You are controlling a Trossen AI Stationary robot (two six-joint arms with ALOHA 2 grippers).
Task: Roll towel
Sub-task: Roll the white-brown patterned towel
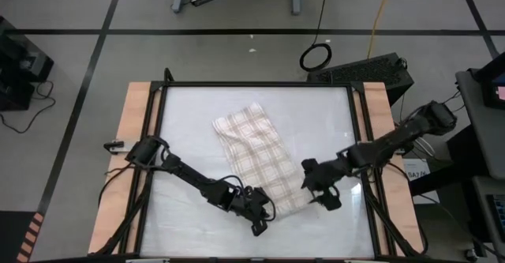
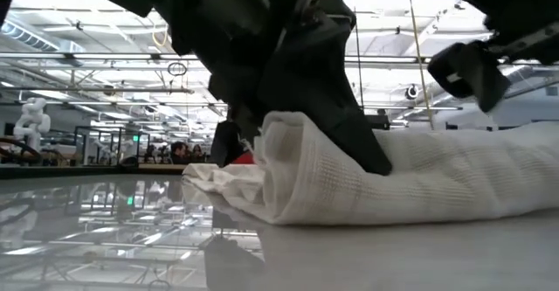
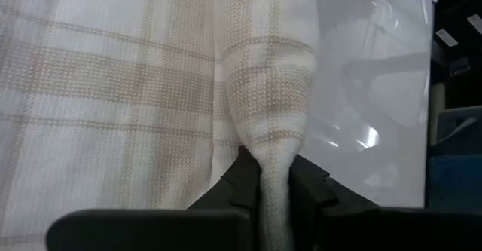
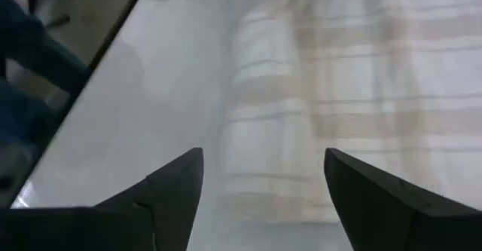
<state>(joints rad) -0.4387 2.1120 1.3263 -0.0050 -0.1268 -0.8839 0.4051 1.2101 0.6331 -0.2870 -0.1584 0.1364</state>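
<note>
The left hand (image 1: pixel 260 219) sits at about seven o'clock on the white worktop (image 1: pixel 189 129), low at the near end of the towel (image 1: pixel 256 156); its two dark fingers (image 3: pixel 233 198) are pinched tight on a rolled fold of the cloth, which runs up between them in the left wrist view as a narrow cream tube crossed by tan stripes; in the low view that same roll (image 2: pixel 349 182) rises as a thick curl off the glossy surface, with the arm's dark body pressed into it from above.

The towel, cream-white with a tan-brown plaid grid, lies on a slant across the middle of the worktop, its far end toward eleven o'clock and its near end toward six o'clock; the far part lies flat, the near part is gathered into the roll between the two hands.

The right hand (image 1: pixel 322 193) stands at about four o'clock, just beside the towel's right edge; its fingers (image 4: pixel 177 191) are spread wide apart and hold nothing, the pale plaid cloth (image 4: pixel 361 100) showing beyond and between them.

No brand, label or writing can be read on the towel, the arms or the worktop; small tags at the edge of the left wrist view are too blurred to make out.
</note>
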